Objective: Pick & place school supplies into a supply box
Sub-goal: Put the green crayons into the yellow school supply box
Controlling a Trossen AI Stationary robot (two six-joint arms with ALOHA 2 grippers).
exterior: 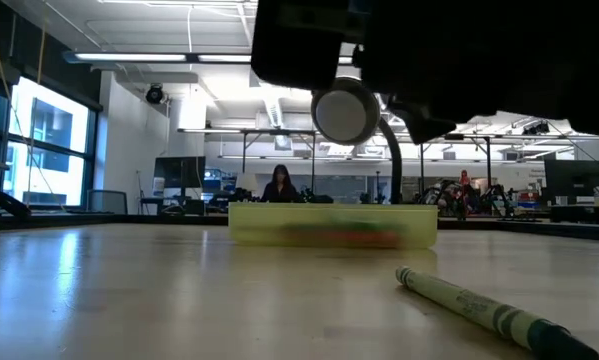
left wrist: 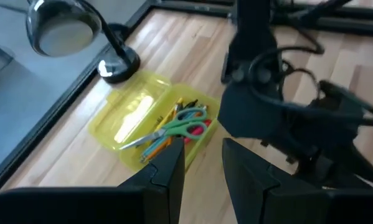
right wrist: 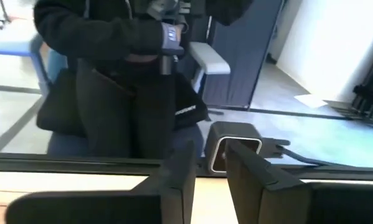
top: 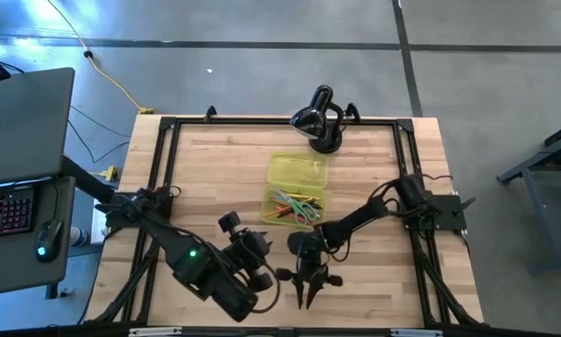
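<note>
One yellow-green supply box [top: 297, 191] sits open near the one black lamp [top: 319, 120]. Inside it lie one pair of green-handled scissors [left wrist: 174, 127] and a bundle of pencils [top: 289, 208], perhaps five; I can't count them surely. One green crayon [exterior: 479, 308] lies on the table [top: 214, 159] in front of the box. My left gripper [left wrist: 202, 174] and right gripper [right wrist: 208, 177], both slightly parted and empty, hover near the box.
</note>
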